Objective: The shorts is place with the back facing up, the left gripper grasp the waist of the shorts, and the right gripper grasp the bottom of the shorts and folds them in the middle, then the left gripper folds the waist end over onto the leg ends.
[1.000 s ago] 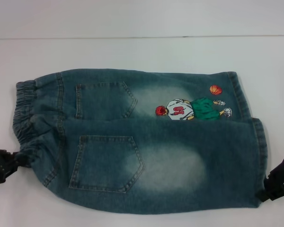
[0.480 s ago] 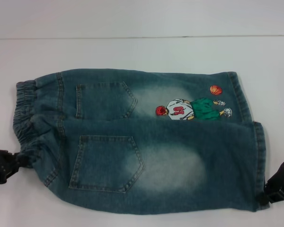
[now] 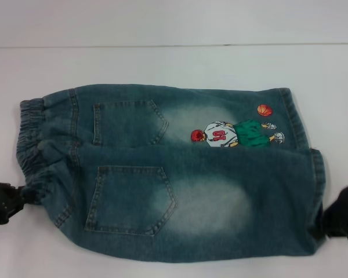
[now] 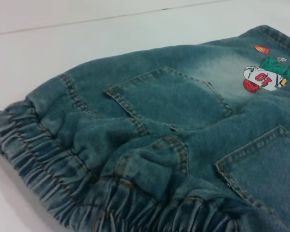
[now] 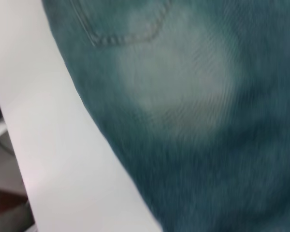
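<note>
Shorts (image 3: 168, 174) – faded denim, pockets up, cartoon patch (image 3: 235, 133) near hem.

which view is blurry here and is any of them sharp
Right wrist view: smeared throughout, the shorts show only soft denim and a vague pocket edge. Left wrist view: crisp on the waistband stitching. Head view: fairly clear, evenly lit, no glare on the table.

Both the left gripper (image 3: 4, 201) and right gripper (image 3: 342, 213) are black, blocky and angular.

The shorts (image 3: 168, 174) lie flat on the table (image 3: 174, 63), waistband (image 3: 32, 145) to the left, leg ends to the right.
</note>
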